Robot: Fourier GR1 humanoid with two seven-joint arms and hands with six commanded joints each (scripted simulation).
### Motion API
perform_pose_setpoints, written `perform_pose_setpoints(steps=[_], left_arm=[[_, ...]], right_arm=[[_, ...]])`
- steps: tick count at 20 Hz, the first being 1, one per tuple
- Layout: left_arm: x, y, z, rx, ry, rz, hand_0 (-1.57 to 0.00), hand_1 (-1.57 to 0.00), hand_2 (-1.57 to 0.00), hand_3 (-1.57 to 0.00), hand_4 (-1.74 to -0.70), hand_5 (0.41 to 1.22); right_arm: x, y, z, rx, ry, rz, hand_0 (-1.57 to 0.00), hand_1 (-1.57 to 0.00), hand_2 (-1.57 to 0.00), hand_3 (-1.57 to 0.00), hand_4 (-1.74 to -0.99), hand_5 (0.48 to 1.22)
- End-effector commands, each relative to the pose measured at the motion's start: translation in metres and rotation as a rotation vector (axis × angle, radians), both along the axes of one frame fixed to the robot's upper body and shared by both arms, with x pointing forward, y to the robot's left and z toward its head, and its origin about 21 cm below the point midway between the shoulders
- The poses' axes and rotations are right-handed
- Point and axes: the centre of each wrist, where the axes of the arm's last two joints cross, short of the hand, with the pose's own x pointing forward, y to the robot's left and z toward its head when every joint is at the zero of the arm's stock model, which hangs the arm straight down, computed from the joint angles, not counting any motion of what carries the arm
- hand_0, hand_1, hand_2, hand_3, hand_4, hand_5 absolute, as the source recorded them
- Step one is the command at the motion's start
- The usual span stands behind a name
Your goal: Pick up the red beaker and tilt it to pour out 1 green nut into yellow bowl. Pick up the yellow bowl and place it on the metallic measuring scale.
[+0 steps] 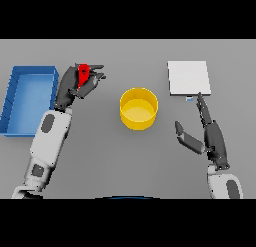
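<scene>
Grey table (125,156) | left hand (75,86) clasps red beaker (83,73) | right hand (207,131) spread

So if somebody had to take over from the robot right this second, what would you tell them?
Left hand: curled round the red beaker, left of the yellow bowl.
Right hand: open, holding nothing, fingers pointing towards the scale.
Bowl: on the table in the middle, apart from both hands; no nut visible inside.
Scale: far right, nothing on it.
Blue bin: far left.
Done: beaker grasped.
Left: bring the beaker over the bowl, tip out one green nut, then put the bowl on the scale.
</scene>
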Motion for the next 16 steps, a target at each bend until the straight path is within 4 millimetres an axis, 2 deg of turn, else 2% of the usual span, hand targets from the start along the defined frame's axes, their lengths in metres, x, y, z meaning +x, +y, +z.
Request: perform_pose_setpoints(steps=[1,6,8,14,16], left_arm=[[0.003,0.003,0.004,0.046,-0.01,-0.003,-1.56,-1.56,-1.56,-1.56,-1.73,1.138],[0.009,-0.007,0.03,0.37,-0.042,-0.1,-1.57,-1.57,-1.57,-1.57,-1.74,1.12],[0.012,-0.018,0.041,0.507,-0.046,-0.133,-1.57,-1.57,-1.57,-1.57,-1.74,1.127],[0.016,-0.052,0.064,0.927,-0.141,-0.247,-1.57,-1.57,-1.57,-1.57,-1.74,1.174],[0.017,-0.062,0.067,1.069,-0.155,-0.276,-1.57,-1.57,-1.57,-1.57,-1.74,1.191]], right_arm=[[0.0,-0.002,0.002,-0.002,-0.008,0.0,0.0,0.0,0.0,0.0,-1.213,0.662],[-0.005,-0.002,0.002,-0.019,0.007,0.0,0.0,0.0,0.0,0.0,-1.19,0.658],[0.002,0.003,0.006,-0.018,0.026,-0.004,0.0,0.0,0.0,0.0,-1.183,0.663],[-0.001,0.002,0.003,0.003,0.027,0.005,0.0,0.0,0.0,0.0,-1.183,0.671],[0.002,0.0,0.008,0.013,0.026,0.003,0.0,0.0,0.0,0.0,-1.182,0.674]])
